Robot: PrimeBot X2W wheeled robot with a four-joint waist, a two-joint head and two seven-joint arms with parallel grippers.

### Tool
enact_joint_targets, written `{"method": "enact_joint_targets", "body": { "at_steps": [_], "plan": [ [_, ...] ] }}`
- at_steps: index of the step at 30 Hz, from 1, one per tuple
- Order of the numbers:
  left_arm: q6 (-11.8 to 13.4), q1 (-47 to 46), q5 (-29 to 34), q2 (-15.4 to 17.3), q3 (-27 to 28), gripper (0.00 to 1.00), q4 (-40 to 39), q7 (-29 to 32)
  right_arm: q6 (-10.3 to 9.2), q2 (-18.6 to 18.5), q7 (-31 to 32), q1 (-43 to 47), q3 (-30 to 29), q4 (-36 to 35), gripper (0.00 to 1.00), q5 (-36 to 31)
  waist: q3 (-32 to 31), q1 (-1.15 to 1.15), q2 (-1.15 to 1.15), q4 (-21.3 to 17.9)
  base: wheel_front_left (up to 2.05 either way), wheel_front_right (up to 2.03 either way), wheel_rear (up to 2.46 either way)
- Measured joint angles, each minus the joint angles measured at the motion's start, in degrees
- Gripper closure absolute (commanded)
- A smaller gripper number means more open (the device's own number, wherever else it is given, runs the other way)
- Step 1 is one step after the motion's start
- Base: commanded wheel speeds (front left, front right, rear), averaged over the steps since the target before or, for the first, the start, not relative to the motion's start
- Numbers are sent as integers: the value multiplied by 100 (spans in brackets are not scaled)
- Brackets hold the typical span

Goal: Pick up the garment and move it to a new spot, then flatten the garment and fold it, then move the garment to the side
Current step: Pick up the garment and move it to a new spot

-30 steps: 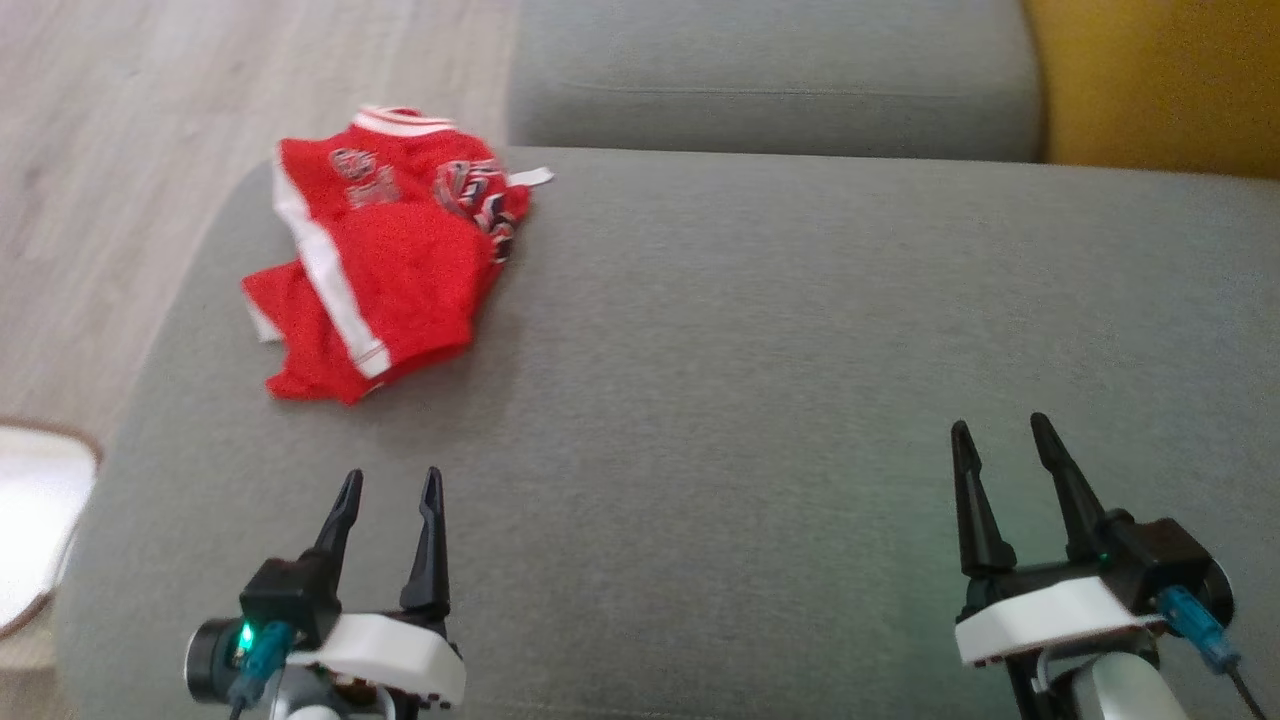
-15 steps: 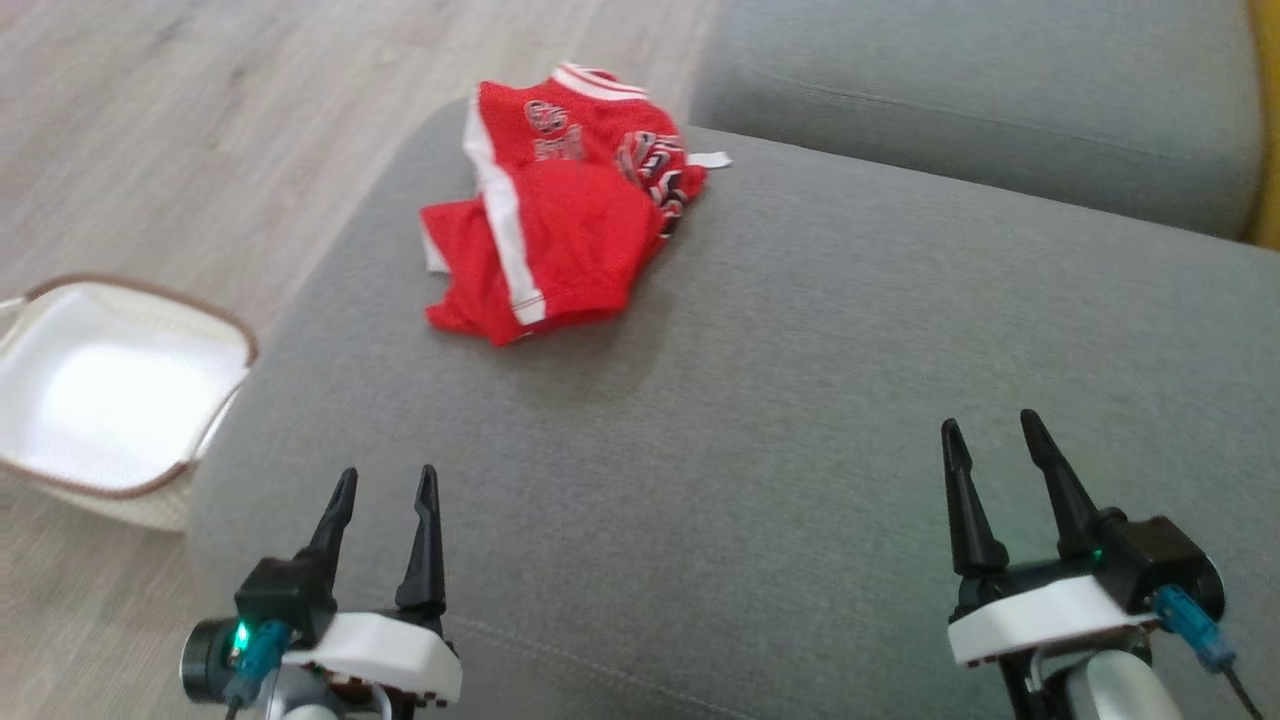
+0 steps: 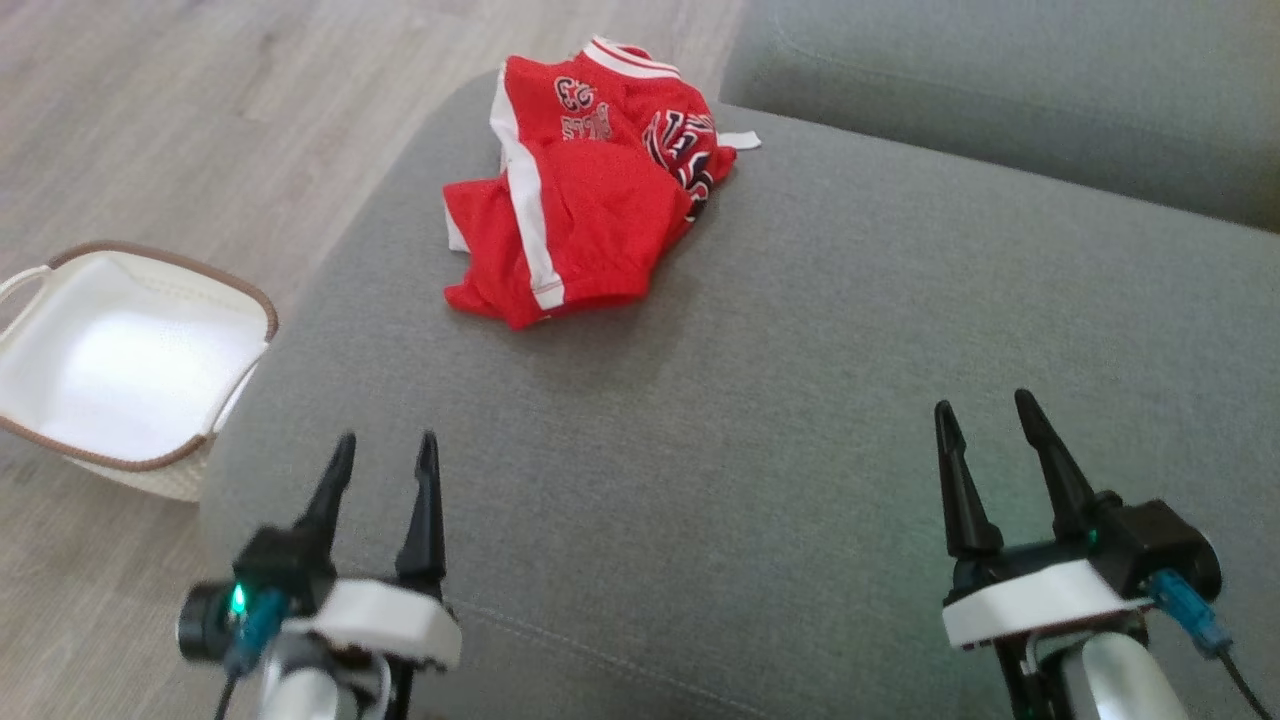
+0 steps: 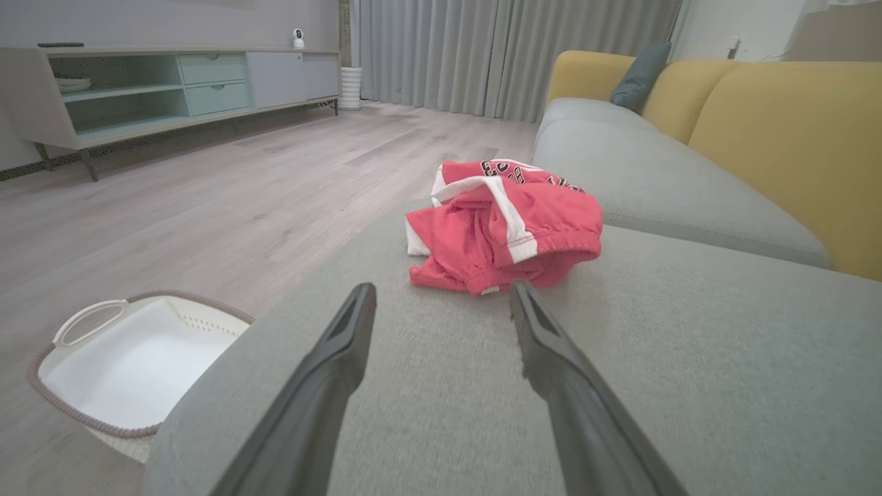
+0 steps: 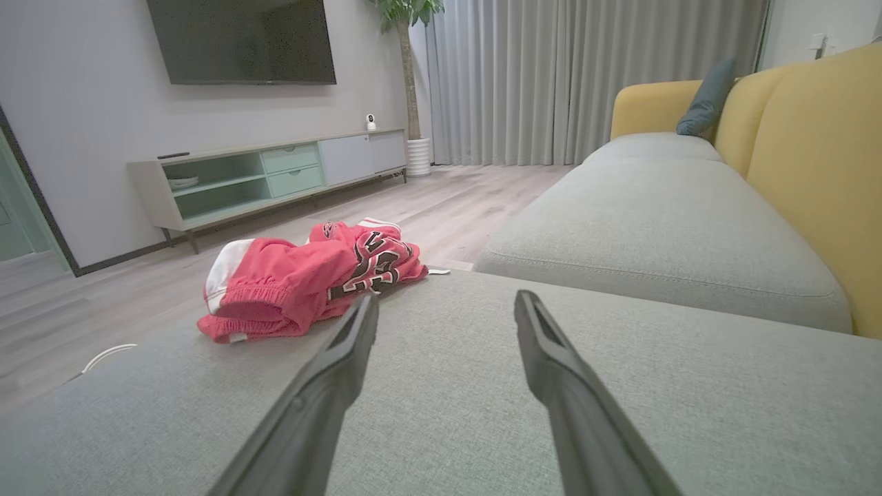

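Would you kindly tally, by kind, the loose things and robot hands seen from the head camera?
Red clothing heap: 1
White basket: 1
Hands: 2, left hand and right hand, both open
Total: 4

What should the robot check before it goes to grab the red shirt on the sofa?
1. Left gripper open and empty: ok.
2. Right gripper open and empty: ok.
3. Garment in sight, lying on the grey cushion: ok.
4. Garment between the fingers: not ok, it lies well ahead of both grippers.
5. Garment flat: not ok, it is crumpled in a heap.
6. Anything hidden under the heap: cannot tell.
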Motion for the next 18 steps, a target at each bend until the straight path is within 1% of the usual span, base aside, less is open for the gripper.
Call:
{"method": "enact_joint_targets", "body": {
  "at_steps": [5, 9, 12, 13, 15, 18],
  "plan": [
    [-119, -689, 51, 73, 26, 0, 131, 0, 0, -1, 0, -165, -25, -70, 0, -108, 203, 0, 0, -201, 0, 0, 0],
    [-263, -1475, 44, 194, 54, 0, 471, 74, 0, -5, 0, -331, -31, -118, 0, -189, 438, 0, 0, -411, 0, 0, 0],
    [-399, -2034, -54, 322, 168, 0, 811, 339, 0, -11, 0, -515, 13, -178, 0, -192, 661, 0, 0, -598, 0, 0, 0],
    [-438, -2366, -92, 425, 210, 0, 1038, 458, 0, -14, 0, -642, 35, -212, 0, -242, 833, 0, 0, -729, 0, 0, 0],
    [-497, -2692, -166, 481, 272, 0, 1329, 656, 0, -16, 0, -762, 43, -233, 0, -252, 1020, 1, 0, -859, 0, 0, 0],
    [-595, -3117, -443, 505, 405, 0, 1820, 1065, 0, -23, 0, -912, 45, -256, 0, -291, 1308, 1, 0, -1050, 0, 0, 0]
  ]
}}
